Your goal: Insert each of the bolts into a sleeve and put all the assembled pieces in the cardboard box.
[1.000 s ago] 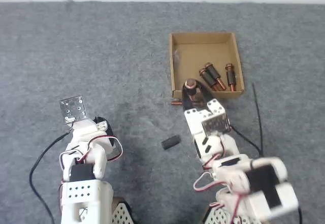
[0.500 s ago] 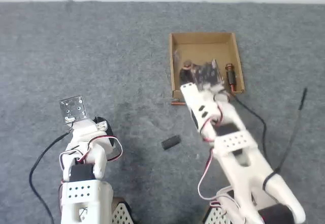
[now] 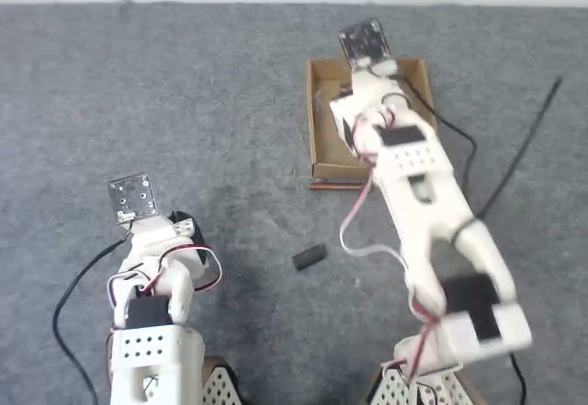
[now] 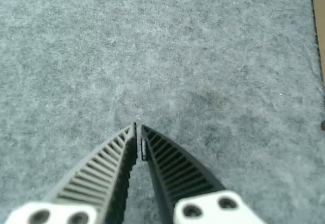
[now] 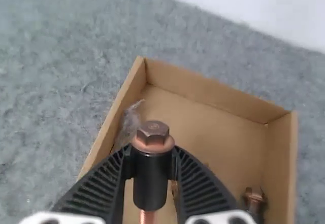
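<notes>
Hovering over the worktop (image 3: 184,102), the left tool (image 4: 138,128) was pinched closed; a loose sleeve (image 3: 309,257) lay mid-worktop, a bolt (image 3: 329,185) just beside the box (image 3: 317,134), and the right tool (image 5: 151,153) gripped a sleeved bolt (image 5: 151,177) above the box

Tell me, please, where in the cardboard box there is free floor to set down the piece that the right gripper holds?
The cardboard box has bare floor along its far wall, beyond the right gripper and its held piece. The corner where another piece lies is crowded.
</notes>
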Tool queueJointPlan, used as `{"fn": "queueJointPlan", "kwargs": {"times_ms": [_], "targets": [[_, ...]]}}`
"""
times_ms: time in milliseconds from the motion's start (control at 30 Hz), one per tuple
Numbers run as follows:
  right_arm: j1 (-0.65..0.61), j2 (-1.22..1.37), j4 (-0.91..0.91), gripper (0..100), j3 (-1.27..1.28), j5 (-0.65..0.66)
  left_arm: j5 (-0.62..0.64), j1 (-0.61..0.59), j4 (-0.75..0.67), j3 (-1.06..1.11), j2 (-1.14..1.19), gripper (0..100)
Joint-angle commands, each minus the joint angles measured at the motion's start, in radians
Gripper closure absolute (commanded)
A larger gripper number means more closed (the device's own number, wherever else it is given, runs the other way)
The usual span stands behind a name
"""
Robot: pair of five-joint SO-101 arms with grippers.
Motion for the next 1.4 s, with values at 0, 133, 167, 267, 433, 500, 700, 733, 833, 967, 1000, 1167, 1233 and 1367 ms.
{"fn": "queueJointPlan", "kwargs": {"times_ms": [0, 133, 167, 267, 433, 500, 700, 733, 833, 967, 1000, 1167, 1233, 1367], "targets": [[0.007, 0.113, 0.096, 98.8, -0.250, 0.000, -0.006, -0.006, 0.000, -0.013, -0.021, 99], [0.005, 0.252, 0.186, 98.8, -0.388, 0.000, -0.006, -0.006, 0.000, -0.013, -0.021, 99], [0.005, 0.275, 0.200, 98.7, -0.410, -0.002, -0.006, -0.006, 0.000, -0.013, -0.021, 99], [0.005, 0.318, 0.209, 97.8, -0.433, -0.002, -0.006, -0.006, 0.000, -0.013, -0.021, 99], [0.005, 0.325, 0.217, 85.1, -0.431, -0.038, -0.008, -0.006, -0.002, -0.013, -0.021, 99], [0.005, 0.323, 0.217, 84.5, -0.431, -0.049, -0.011, -0.008, -0.020, -0.013, -0.015, 99], [0.004, 0.278, 0.305, 84.5, -0.431, -0.055, -0.078, -0.008, -0.025, -0.013, -0.015, 99], [0.002, 0.255, 0.344, 84.5, -0.431, -0.057, -0.077, -0.008, -0.025, -0.013, -0.015, 99], [0.002, 0.180, 0.486, 87.9, -0.431, -0.057, -0.077, -0.008, -0.025, -0.013, -0.015, 99], [0.002, 0.091, 0.662, 99.6, -0.431, -0.058, -0.077, -0.008, -0.025, -0.013, -0.015, 99], [0.002, 0.076, 0.711, 97.7, -0.430, -0.058, -0.077, -0.008, -0.025, -0.013, -0.015, 99], [-0.033, 0.039, 0.943, 99.3, -0.430, 0.051, -0.077, -0.008, -0.025, -0.013, -0.015, 99], [-0.056, 0.036, 1.012, 99.2, -0.430, 0.098, -0.077, -0.008, -0.025, -0.013, -0.015, 99], [-0.102, 0.036, 1.102, 99.2, -0.428, 0.103, -0.077, -0.009, -0.025, -0.013, -0.015, 99]]}}
